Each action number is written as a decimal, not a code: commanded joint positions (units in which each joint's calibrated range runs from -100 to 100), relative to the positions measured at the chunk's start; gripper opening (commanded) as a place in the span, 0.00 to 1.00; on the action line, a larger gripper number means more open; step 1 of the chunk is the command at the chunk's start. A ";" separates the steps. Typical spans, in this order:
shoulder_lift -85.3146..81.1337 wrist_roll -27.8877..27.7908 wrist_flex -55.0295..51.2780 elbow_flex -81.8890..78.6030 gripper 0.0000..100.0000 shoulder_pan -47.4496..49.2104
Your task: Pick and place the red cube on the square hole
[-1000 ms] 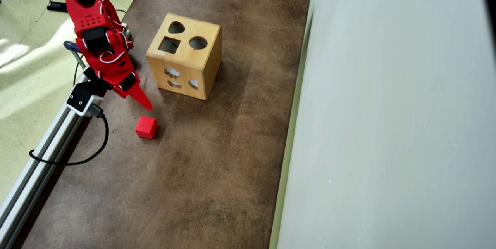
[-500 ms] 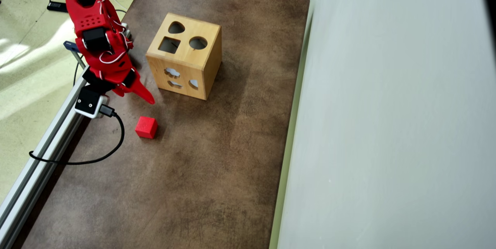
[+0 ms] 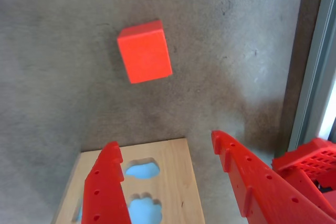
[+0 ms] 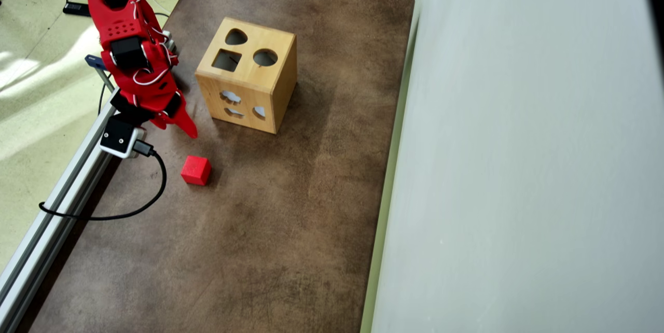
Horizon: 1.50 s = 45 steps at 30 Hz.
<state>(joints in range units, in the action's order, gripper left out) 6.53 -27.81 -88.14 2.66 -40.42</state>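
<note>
The red cube (image 4: 196,170) lies on the brown table, apart from everything; the wrist view shows the red cube (image 3: 144,51) well ahead of the fingertips. My gripper (image 4: 181,126) hovers up-left of it in the overhead view, between the cube and the wooden box (image 4: 248,74). In the wrist view the gripper (image 3: 164,142) is partly open and empty, jaws a little under half apart, with the box's side face (image 3: 173,182) below it. The square hole (image 4: 226,60) is on the box's top, beside a round cutout (image 4: 265,57) and a teardrop cutout (image 4: 236,37).
An aluminium rail (image 4: 52,203) runs along the table's left edge, with a black cable (image 4: 129,211) looping onto the table from the wrist camera. A pale wall panel (image 4: 519,167) bounds the right side. The brown table (image 4: 270,229) stretches below the cube.
The wrist rolled and the gripper's tip drew back a little up-left, away from the cube. The cube and the box stayed put.
</note>
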 commanded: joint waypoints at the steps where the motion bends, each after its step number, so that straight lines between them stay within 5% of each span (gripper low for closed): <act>1: 3.03 -0.34 0.92 1.81 0.27 0.38; 12: 5.66 -0.39 9.69 1.45 0.27 0.23; 45: 17.47 -1.76 9.93 1.63 0.34 -0.44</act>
<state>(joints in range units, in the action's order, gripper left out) 23.73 -29.33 -78.77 2.66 -40.57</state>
